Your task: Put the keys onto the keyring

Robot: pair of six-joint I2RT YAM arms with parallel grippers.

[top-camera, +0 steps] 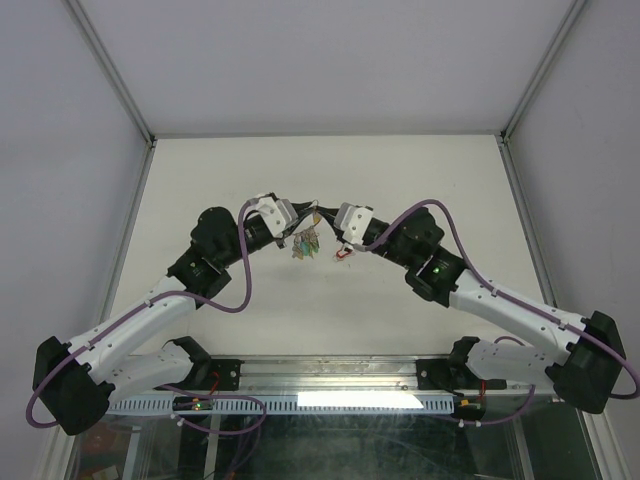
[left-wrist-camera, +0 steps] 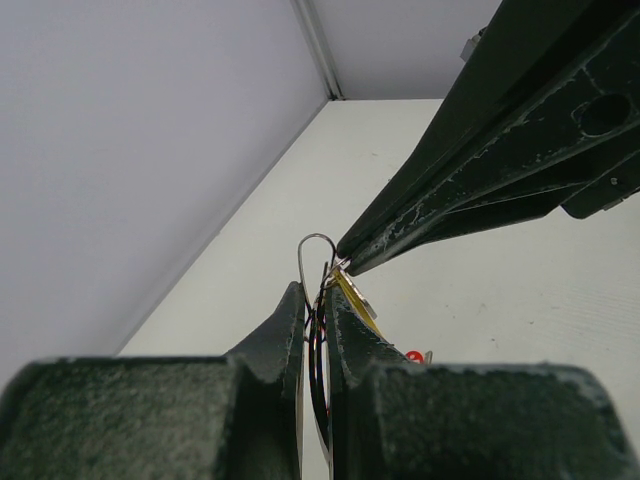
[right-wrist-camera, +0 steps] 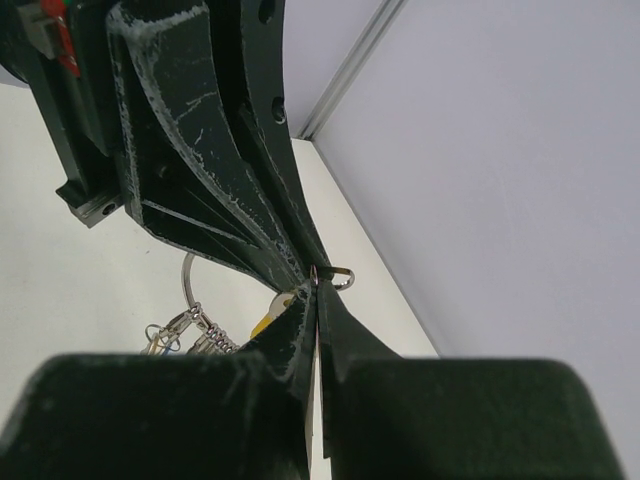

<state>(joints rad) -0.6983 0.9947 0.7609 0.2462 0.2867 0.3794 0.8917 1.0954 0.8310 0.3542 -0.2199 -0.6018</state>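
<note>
The keyring [left-wrist-camera: 317,236] is held up over the middle of the bench [top-camera: 400,170], pinched in the left jaws, with its thin wire loop standing out past their tips. The white bench forms the floor of a pale-walled enclosure. The left arm [top-camera: 150,315] and the right arm [top-camera: 510,310] reach in from the near edge and bend toward each other, so that their ends meet nose to nose over the bench's centre. The left jaws are clenched on the keyring: in the left wrist view the wire runs down through the narrow slit between the two dark fingers. The right jaws are clenched too. Their pointed tips are pressed together and touch the keyring at the side of its loop, just above the left tips. Whether they pinch anything there I cannot tell. The keys [top-camera: 305,243] hang in a small coloured bunch just beneath the spot where the two sets of jaws meet. One yellow head [left-wrist-camera: 355,300] lies against the right side of the left jaws. A small red piece [top-camera: 344,254] hangs from the keyring just right of the bunch. In the right wrist view a tiny silver eyelet [right-wrist-camera: 342,277] pokes out beside the right tips.
</note>
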